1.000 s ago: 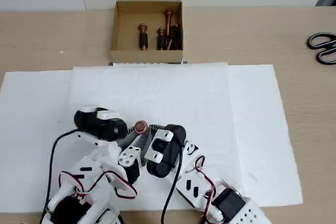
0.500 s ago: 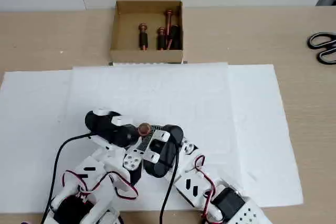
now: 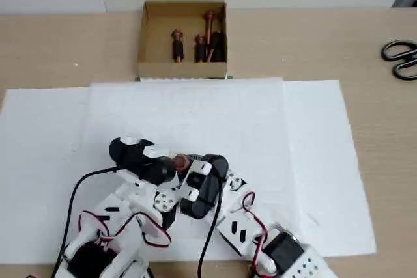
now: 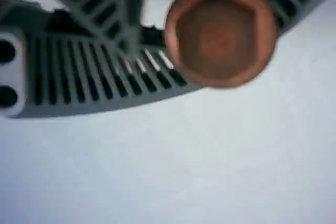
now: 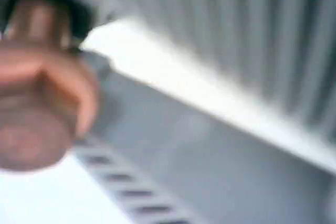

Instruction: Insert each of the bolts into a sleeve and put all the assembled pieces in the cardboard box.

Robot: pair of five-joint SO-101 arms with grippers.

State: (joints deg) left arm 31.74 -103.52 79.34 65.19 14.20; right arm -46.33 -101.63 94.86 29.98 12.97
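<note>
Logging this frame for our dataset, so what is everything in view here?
Light wooden table: one, tan, under everything.
White paper sheet: one, white, over the table's near part.
Open cardboard box: one, brown, beyond the sheet's far edge.
Copper bolts in black sleeves: at least three, copper and black, inside the box.
Copper hex-head bolt: one, copper, between the arms' ends.
Black-handled scissors: one pair, black, table's right edge.
Robot arms: two, white and black, near edge.
</note>
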